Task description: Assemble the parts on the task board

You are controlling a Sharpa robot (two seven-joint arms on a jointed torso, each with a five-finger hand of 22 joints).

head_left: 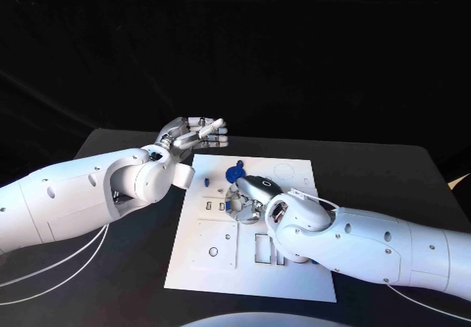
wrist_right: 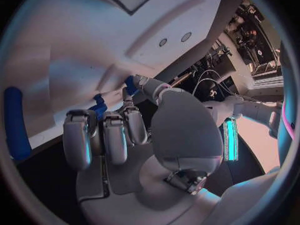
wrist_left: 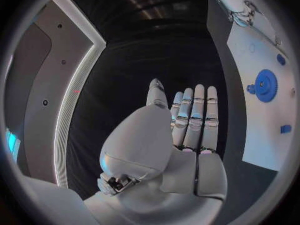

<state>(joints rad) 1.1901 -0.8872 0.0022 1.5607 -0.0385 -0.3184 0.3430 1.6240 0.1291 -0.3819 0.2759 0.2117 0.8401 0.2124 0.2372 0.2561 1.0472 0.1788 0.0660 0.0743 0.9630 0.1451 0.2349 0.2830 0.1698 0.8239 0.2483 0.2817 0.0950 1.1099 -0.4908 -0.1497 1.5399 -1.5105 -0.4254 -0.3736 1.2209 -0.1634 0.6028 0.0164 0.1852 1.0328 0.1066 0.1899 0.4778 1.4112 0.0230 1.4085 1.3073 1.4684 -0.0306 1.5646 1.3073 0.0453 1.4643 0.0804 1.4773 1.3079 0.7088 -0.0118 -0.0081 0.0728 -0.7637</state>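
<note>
Overhead, right robot hand fingers-down on task board, curled.

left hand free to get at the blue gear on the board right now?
Probably yes. The left hand hovers open past the task board's far left corner, holding nothing. The blue gear lies near the far edge with bare board on that side. The right hand works just nearer, so approach from the far side.

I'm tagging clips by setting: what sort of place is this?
Probably a robotics lab or test bench: a black table against a dark backdrop, a white task board with cut-out slots and a blue gear, and two white arms working at it.
</note>
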